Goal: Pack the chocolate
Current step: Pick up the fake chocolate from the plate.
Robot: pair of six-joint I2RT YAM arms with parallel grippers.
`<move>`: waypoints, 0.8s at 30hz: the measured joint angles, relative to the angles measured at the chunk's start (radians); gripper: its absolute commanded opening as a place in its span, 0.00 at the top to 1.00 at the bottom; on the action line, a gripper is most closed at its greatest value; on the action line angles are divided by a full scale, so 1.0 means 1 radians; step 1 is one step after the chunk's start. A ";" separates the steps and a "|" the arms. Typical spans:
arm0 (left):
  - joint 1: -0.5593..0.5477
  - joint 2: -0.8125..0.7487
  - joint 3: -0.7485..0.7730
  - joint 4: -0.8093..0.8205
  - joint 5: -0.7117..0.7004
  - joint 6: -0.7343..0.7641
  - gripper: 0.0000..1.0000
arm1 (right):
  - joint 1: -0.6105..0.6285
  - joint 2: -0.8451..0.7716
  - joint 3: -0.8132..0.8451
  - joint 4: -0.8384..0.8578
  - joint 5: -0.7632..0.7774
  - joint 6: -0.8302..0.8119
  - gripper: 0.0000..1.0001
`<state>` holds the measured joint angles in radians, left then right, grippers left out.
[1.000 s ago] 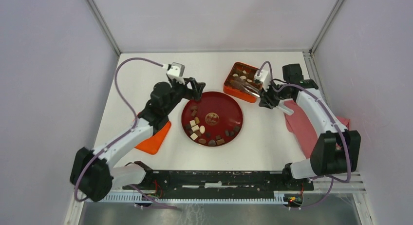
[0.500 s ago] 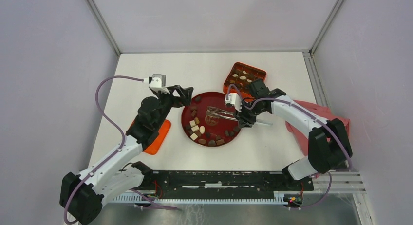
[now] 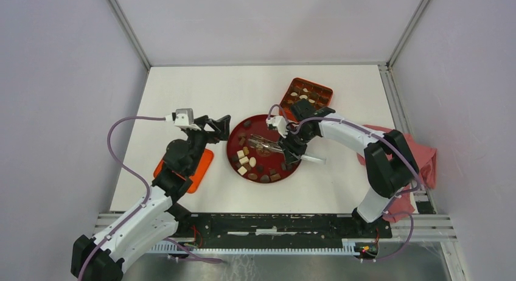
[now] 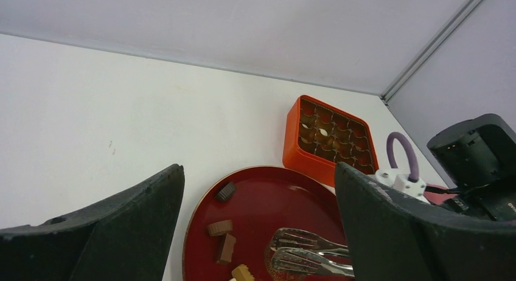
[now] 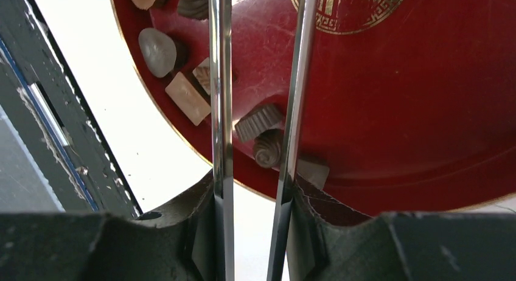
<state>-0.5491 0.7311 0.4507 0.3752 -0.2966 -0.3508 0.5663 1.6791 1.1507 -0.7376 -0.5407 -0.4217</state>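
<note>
The chocolate (image 3: 246,161) lies as several dark, tan and cream pieces along the left and near rim of the red plate (image 3: 291,135). More pieces fill the gridded orange box (image 3: 309,93) behind it. My right gripper (image 3: 289,149) is shut on metal tongs (image 3: 263,142), whose tips hover over the plate's middle, empty. In the right wrist view the tongs' arms (image 5: 220,111) stand apart above a ridged chocolate (image 5: 258,121). My left gripper (image 3: 219,124) is open and empty at the plate's left edge. The left wrist view shows the chocolate (image 4: 219,227) and the tongs (image 4: 304,253) between its fingers (image 4: 122,226).
An orange lid (image 3: 201,170) lies flat under the left arm. A pink cloth (image 3: 423,156) is bunched at the table's right edge. A black rail (image 3: 274,223) runs along the near edge, and frame posts stand at the back corners.
The right arm has swung the tongs from the orange box to over the plate. The left arm has drawn back leftward and nearer, and its jaws have opened wider.
</note>
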 measured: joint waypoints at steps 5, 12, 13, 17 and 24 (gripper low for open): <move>0.000 -0.050 -0.038 0.006 -0.014 0.000 0.03 | 0.032 0.067 0.043 0.002 0.027 0.057 0.59; 0.000 -0.118 -0.087 0.024 -0.022 -0.003 0.03 | 0.066 0.109 0.107 -0.015 0.052 0.087 0.57; 0.000 -0.125 -0.091 0.026 -0.024 -0.004 0.03 | 0.068 0.111 0.111 -0.016 0.053 0.088 0.56; 0.000 -0.139 -0.101 0.031 -0.035 -0.005 0.03 | 0.069 0.118 0.113 -0.026 0.069 0.092 0.53; 0.000 -0.146 -0.112 0.045 -0.041 -0.005 0.03 | 0.079 0.127 0.113 -0.034 0.092 0.096 0.51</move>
<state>-0.5491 0.5846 0.3386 0.4202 -0.3374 -0.3557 0.6449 1.8061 1.2633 -0.7719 -0.4484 -0.3260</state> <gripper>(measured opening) 0.969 0.487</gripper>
